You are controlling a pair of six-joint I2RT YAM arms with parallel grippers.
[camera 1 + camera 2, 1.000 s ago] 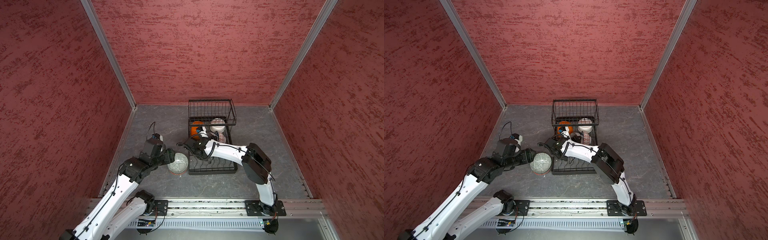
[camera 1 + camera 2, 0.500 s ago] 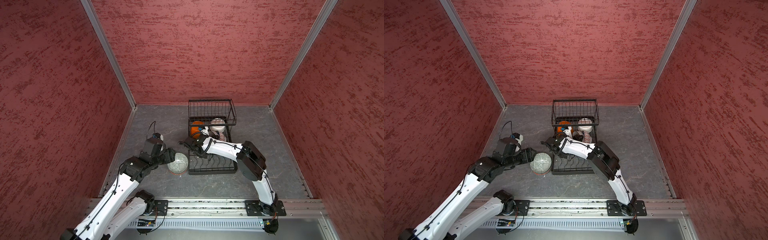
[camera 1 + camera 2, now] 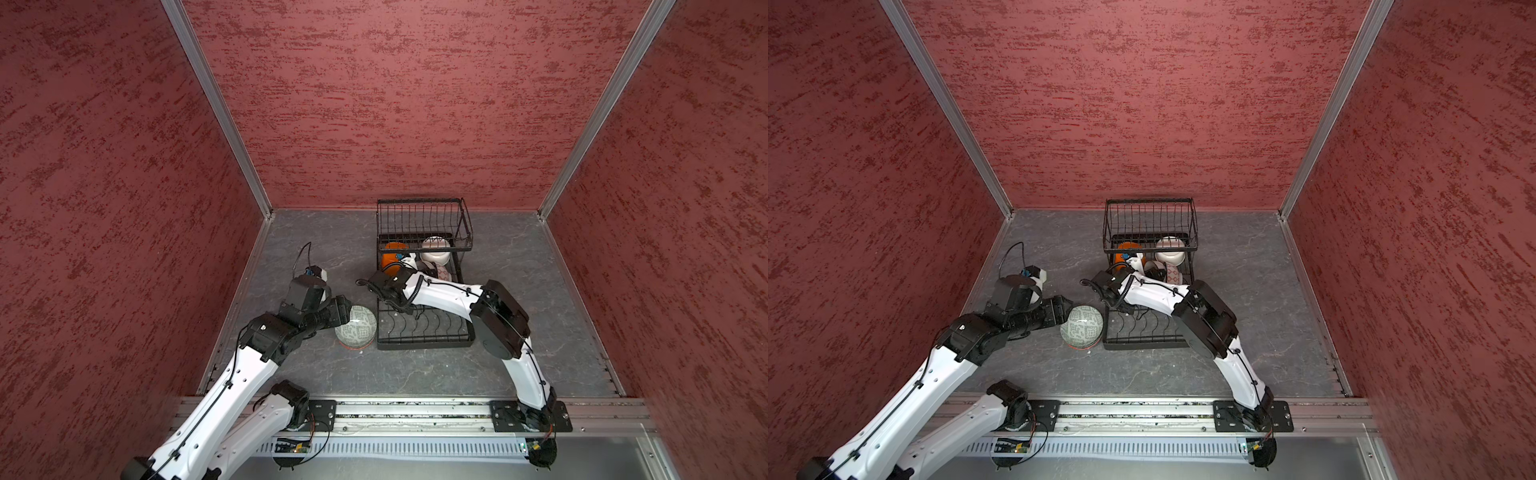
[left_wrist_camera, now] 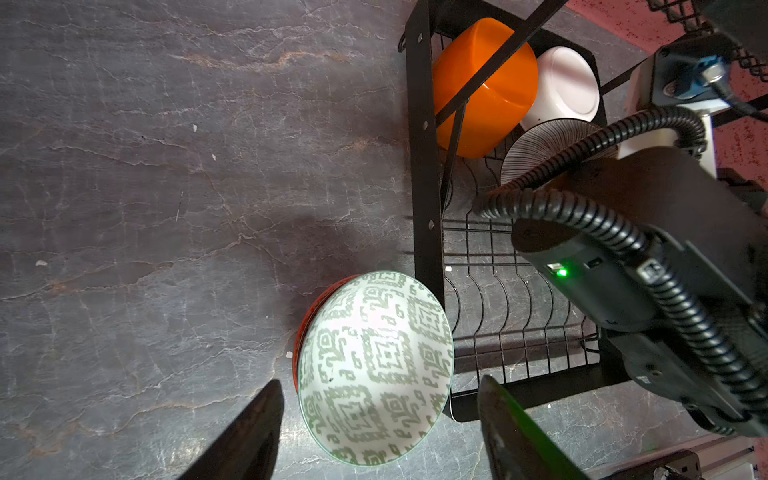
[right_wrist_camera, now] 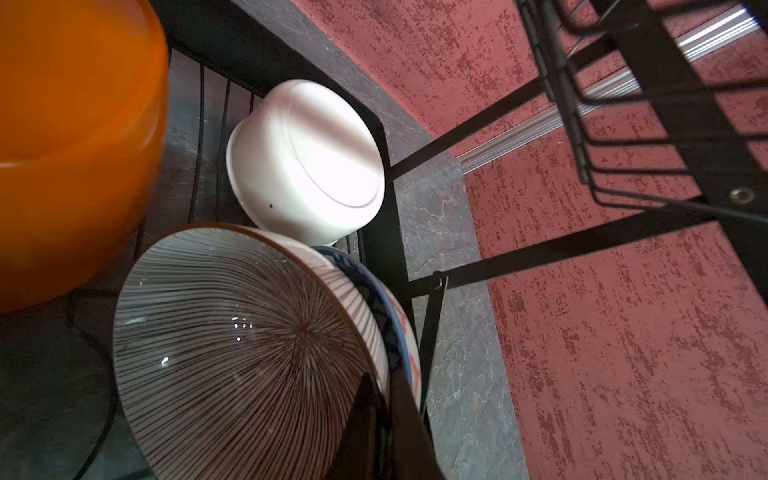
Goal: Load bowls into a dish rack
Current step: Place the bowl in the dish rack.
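A black wire two-tier dish rack (image 3: 424,345) (image 3: 1144,345) is set lengthwise on the grey marbled tabletop (image 3: 415,374), its raised basket towards the far edge. Four bowls are held in the far part of its base tray, below the raised basket. A plain orange rounded-square bowl (image 3: 390,261) (image 4: 482,87) (image 5: 70,145) is tipped on its side at the left rail. A plain white bowl (image 3: 436,250) (image 4: 565,87) (image 5: 307,162) is turned with its foot outward beside it, at the far right corner of the tray. A white bowl with fine dark radial stripes (image 4: 536,145) (image 5: 232,345) is leaned in front of these. A blue-and-red patterned bowl (image 5: 399,328) is nested directly behind it.

The right gripper (image 5: 380,386) is pressed together on the rim of the striped bowl, one finger inside and one outside.

Outside the rack, a white bowl with a green geometric pattern (image 3: 356,331) (image 3: 1081,330) (image 4: 374,365) is tilted on a red-patterned bowl (image 4: 307,316). This stack is placed on the tabletop, right against the rack's near left corner. The left gripper (image 3: 344,309) (image 3: 1065,309) (image 4: 380,382) is spread wide. Its fingers (image 4: 257,432) are seen on either side of the green-patterned bowl's rim, without visible contact.
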